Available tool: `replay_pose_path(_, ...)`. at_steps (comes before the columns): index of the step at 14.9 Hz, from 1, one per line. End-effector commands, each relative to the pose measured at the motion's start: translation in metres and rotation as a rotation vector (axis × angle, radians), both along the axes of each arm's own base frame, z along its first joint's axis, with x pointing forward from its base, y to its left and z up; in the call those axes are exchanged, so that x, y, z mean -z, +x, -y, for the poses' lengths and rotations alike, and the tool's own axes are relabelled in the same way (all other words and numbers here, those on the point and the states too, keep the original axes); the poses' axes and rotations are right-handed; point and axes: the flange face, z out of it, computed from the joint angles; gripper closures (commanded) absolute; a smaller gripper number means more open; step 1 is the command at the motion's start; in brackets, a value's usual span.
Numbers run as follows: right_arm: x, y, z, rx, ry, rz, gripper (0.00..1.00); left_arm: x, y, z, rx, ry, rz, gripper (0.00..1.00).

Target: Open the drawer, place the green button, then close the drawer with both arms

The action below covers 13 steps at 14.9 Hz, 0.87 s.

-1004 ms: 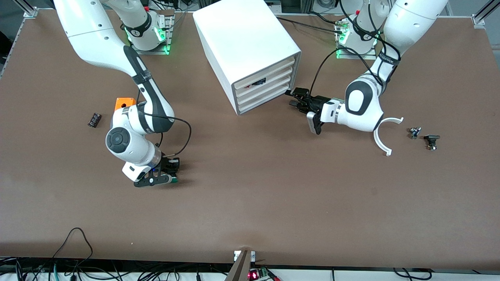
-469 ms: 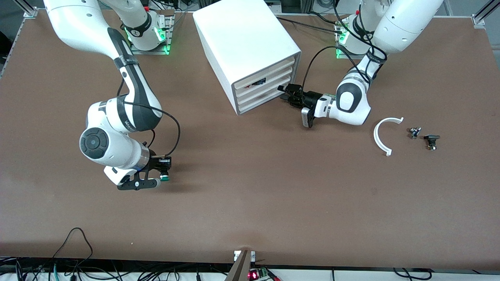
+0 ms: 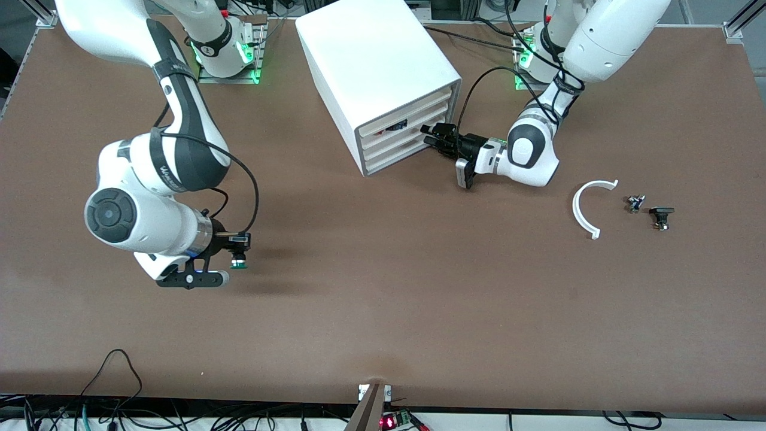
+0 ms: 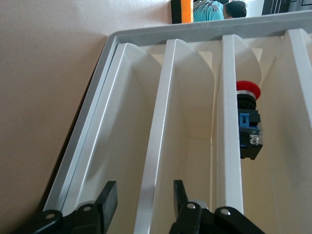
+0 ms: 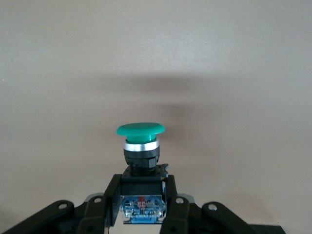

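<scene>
Green-capped button (image 5: 140,146) clamped in right end effector (image 3: 238,250), lifted over bare table (image 3: 383,311). Left end effector (image 3: 435,135), fingers apart, straddles the drawer (image 3: 402,133) front. Drawer unopened; placing, closing remain.

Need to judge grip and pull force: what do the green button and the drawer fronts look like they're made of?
The button: the green cap looks like smooth, matte moulded plastic; beneath it sits a shiny silver collar, possibly metal, on a black, plastic-looking body. The drawer: its front looks like white, slightly glossy moulded plastic with thin edges and soft highlights, like the cabinet. Both look hard and smooth, so likely slippery.
</scene>
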Motion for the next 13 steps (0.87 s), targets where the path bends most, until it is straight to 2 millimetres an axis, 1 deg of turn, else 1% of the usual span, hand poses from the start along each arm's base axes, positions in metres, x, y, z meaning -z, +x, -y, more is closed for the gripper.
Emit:
replay_pose_path(1,-0.033,0.0,0.004,0.05,-0.012,-0.021,1.0,0.002,-0.008,0.01,-0.007,-0.022,0.018,0.63)
replay_pose_path(3,-0.044,-0.004,0.0,0.068,-0.02,-0.043,1.0,0.003,-0.01,0.012,-0.001,-0.022,0.018,0.8)
replay_pose_path(5,-0.056,-0.01,-0.004,0.098,-0.03,-0.067,1.0,0.005,-0.011,0.012,-0.001,-0.022,0.014,1.0)
replay_pose_path(8,-0.079,-0.017,-0.013,0.136,-0.039,-0.08,1.0,0.005,-0.009,0.009,-0.008,-0.027,0.011,1.0)
replay_pose_path(10,-0.1,-0.022,-0.018,0.167,-0.042,-0.071,1.0,0.002,-0.003,0.007,-0.016,-0.027,0.014,1.0)
replay_pose_path(12,-0.114,-0.029,-0.028,0.211,-0.04,-0.057,1.0,-0.002,0.008,0.001,-0.033,-0.028,0.024,1.0)
replay_pose_path(13,-0.118,-0.032,-0.035,0.233,-0.044,-0.053,1.0,-0.005,0.018,-0.002,-0.041,-0.03,0.039,1.0)
